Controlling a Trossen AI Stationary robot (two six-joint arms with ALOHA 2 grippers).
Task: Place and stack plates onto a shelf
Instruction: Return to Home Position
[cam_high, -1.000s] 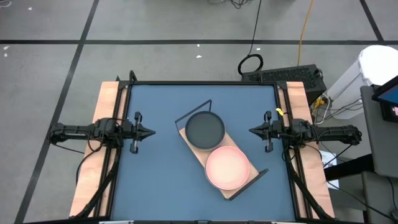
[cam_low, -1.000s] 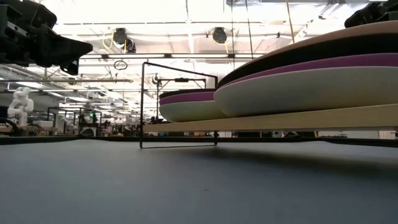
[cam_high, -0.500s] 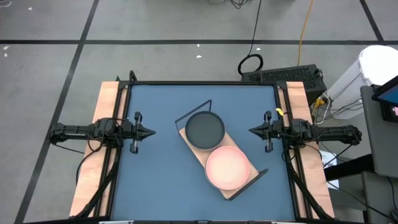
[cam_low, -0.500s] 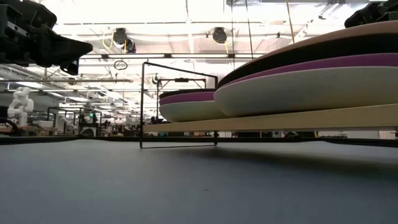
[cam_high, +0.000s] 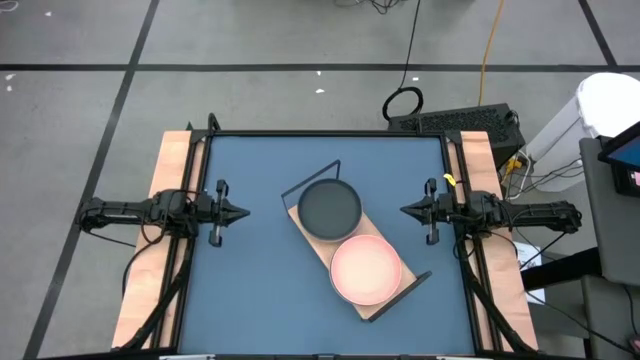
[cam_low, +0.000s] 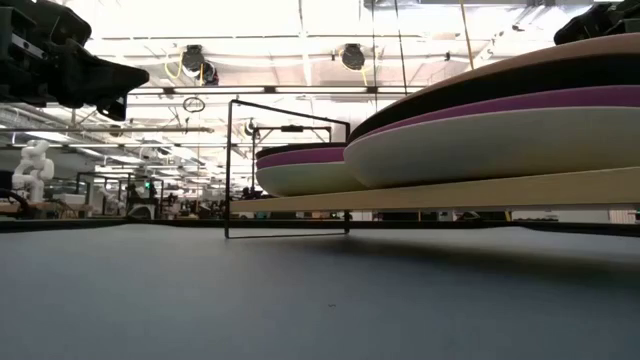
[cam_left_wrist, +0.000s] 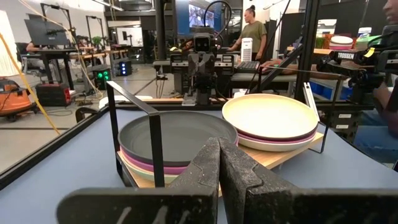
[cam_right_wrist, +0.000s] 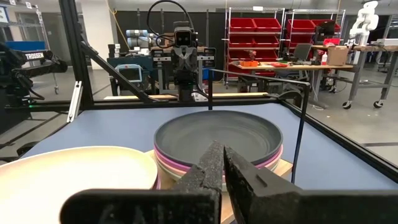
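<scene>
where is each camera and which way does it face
High: overhead, straight down; both arms, left gripper and right gripper flanking the shelf.
Low: table height, level across at the shelf; a dark arm part at top left.
Left wrist: past its shut fingers toward the shelf.
Right wrist: the same, opposite side.
Shared: both wrist views see the black plate.

The left arm (cam_high: 150, 212) lies folded low at the left side. The left hand (cam_high: 240, 211) points inward, its two fingers (cam_left_wrist: 202, 173) pressed together and holding nothing. The right arm (cam_high: 510, 213) mirrors it on the opposite side, and the right hand (cam_high: 405, 210) faces inward, also closed and empty.
</scene>
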